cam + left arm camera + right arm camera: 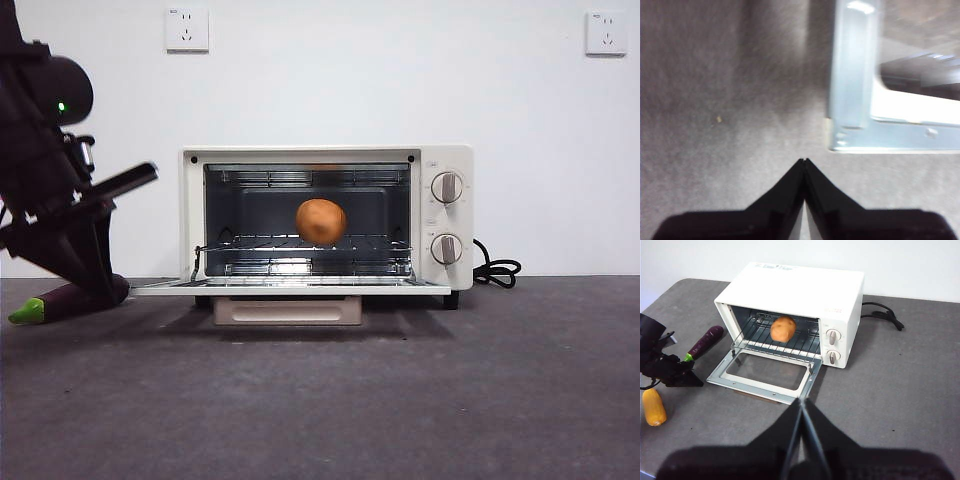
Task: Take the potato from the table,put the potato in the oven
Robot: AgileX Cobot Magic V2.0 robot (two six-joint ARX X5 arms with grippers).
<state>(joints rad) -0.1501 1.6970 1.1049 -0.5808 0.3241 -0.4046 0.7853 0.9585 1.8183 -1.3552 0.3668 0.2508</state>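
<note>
We see potato [321, 221] already on wire rack inside oven [805, 295], door down flat. Left gripper [804, 161] near door's corner, fingers together, empty; right gripper [801, 402] likewise, before oven. We judge placement done; perhaps door closing left.

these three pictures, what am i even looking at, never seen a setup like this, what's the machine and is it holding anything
It is a robot with two arms at a dark grey table, seen by three cameras at one moment. One camera sits low in front, looking level at a cream oven with its door folded down. The other two ride on the arms' wrists.

The potato lies on the oven's wire rack. An eggplant and an orange-yellow vegetable lie on the table to one side of the oven.

The left gripper hovers over the table by the door's corner, fingers shut and empty. The right gripper waits farther back, also shut, holding nothing.
</note>
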